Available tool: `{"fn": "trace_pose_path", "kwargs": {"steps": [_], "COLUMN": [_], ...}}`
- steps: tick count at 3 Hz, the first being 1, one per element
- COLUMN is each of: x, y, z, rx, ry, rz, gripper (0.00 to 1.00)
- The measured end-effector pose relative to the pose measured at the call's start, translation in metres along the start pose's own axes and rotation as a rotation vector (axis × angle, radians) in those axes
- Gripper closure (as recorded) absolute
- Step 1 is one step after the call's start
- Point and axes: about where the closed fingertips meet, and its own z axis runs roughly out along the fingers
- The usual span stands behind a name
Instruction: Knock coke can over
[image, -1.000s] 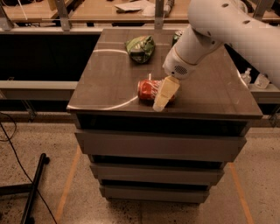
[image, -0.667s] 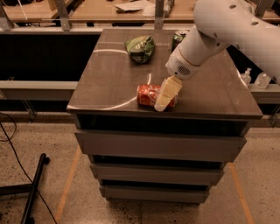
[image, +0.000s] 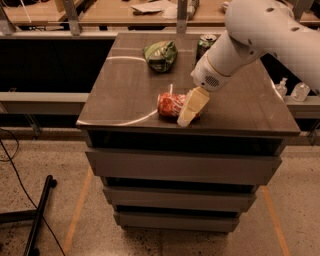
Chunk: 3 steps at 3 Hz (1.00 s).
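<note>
The red coke can (image: 170, 105) lies on its side near the front edge of the dark cabinet top (image: 120, 95), its silver end facing left. My gripper (image: 191, 108) hangs from the white arm directly over the can's right part, its cream-coloured fingers pointing down and left and covering that end of the can.
A green snack bag (image: 160, 54) lies at the back middle of the top. A green drink can (image: 205, 45) stands upright at the back, partly behind my arm. The cabinet has drawers below. Two small bottles (image: 292, 91) stand on a ledge to the right.
The arm has barely moved. The coke can stays lying on its side in the same place.
</note>
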Motion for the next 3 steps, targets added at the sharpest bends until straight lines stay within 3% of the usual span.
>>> {"fn": "trace_pose_path", "kwargs": {"steps": [2,3], "x": [0.012,0.017], "y": [0.006,0.007], "z": [-0.013,-0.018], "rx": [-0.044,-0.049], "ry": [-0.098,-0.128], "rz": [-0.06,-0.056], "gripper": [0.0,0.0]}}
